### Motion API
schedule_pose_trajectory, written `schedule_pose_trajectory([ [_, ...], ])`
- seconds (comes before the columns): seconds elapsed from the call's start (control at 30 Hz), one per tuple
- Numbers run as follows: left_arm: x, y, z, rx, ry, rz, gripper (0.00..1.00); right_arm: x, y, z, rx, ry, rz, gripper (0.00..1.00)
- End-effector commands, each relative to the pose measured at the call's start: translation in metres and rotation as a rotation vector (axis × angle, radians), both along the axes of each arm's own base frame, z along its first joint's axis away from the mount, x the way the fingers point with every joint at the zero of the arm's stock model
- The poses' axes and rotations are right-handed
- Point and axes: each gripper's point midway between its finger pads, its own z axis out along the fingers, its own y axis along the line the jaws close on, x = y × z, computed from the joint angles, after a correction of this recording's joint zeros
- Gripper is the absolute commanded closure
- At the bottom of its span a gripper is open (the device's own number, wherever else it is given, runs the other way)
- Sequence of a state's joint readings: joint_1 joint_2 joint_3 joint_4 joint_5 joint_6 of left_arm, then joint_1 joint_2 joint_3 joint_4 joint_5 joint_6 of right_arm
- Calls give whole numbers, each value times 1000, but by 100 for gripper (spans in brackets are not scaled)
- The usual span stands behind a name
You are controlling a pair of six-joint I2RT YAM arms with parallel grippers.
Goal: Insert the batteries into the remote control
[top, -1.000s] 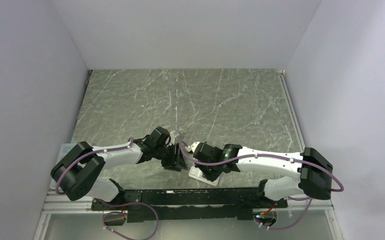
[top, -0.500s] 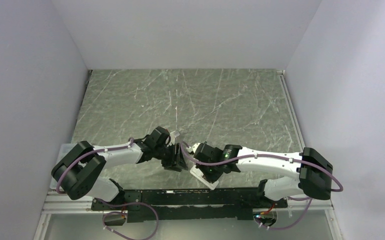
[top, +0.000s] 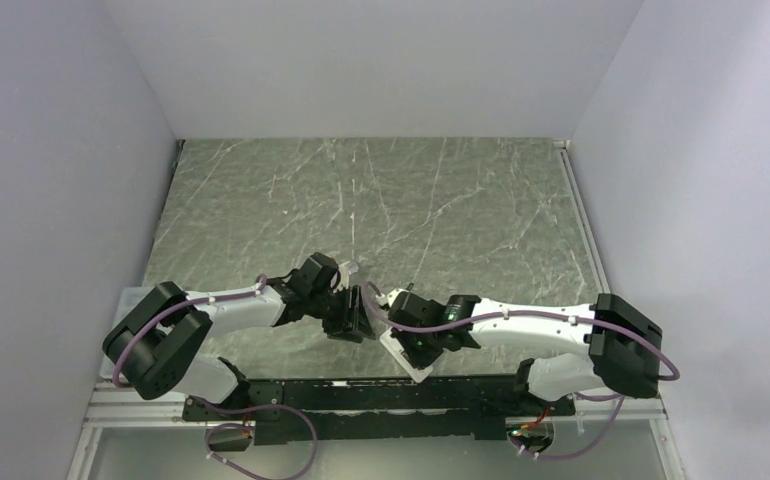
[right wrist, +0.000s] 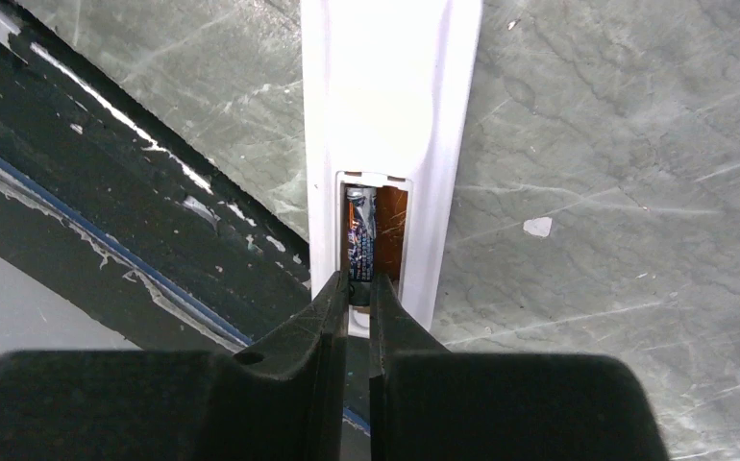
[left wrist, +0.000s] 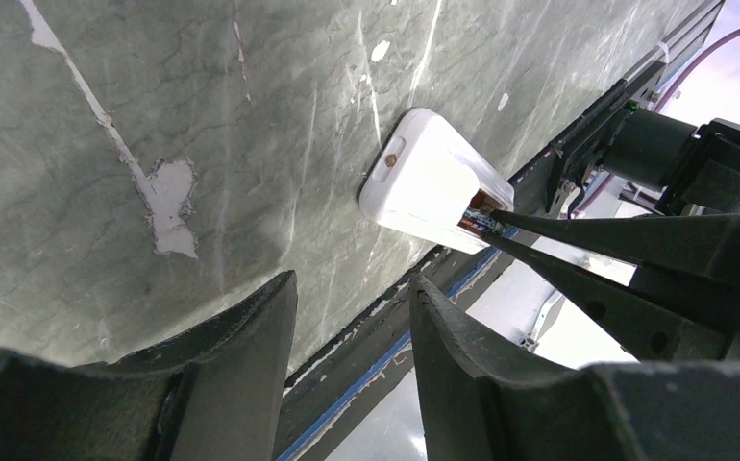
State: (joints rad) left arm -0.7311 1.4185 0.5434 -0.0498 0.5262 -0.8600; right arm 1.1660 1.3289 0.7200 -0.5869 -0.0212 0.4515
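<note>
The remote (right wrist: 385, 96) lies back-up on the table (right wrist: 587, 144), close to its near edge, with the compartment open. One battery (right wrist: 359, 240) sits lengthwise in one bay. The bay beside it appears empty, and I cannot see a second cell.

The right pincer (right wrist: 358, 288) is clamped on the near end of that battery. The left pincer (left wrist: 352, 288) hangs apart just beside the remote, holding nothing.

To seat the cell well, in my judgement:
- I press it flat along the bay.
- I avoid levering the light remote off the table.
- I release only once both ends sit down.
- If the remote slides, I steady it with the left pincer.
</note>
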Motion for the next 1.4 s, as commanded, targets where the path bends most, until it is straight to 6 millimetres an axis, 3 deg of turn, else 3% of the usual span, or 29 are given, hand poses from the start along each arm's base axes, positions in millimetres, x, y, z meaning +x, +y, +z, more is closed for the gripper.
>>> schedule_pose_trajectory([
  [0.0,1,0,5,-18,-14,-9,48,22,19,9,95,-93,-89,100],
  [0.2,3,0,7,-17,-17,-4,48,36,32,11,117,-140,-121,100],
  [0.5,3,-2,1,-16,-5,-10,48,41,45,10,118,-146,-93,100],
  [1.0,57,-19,6,-14,-42,10,47,40,45,14,143,-147,-98,100],
  [1.13,60,-29,-4,-33,-1,-14,49,39,43,15,148,-149,-104,100],
  [1.37,55,-28,-17,-26,14,-50,55,39,41,15,156,-152,-113,100],
])
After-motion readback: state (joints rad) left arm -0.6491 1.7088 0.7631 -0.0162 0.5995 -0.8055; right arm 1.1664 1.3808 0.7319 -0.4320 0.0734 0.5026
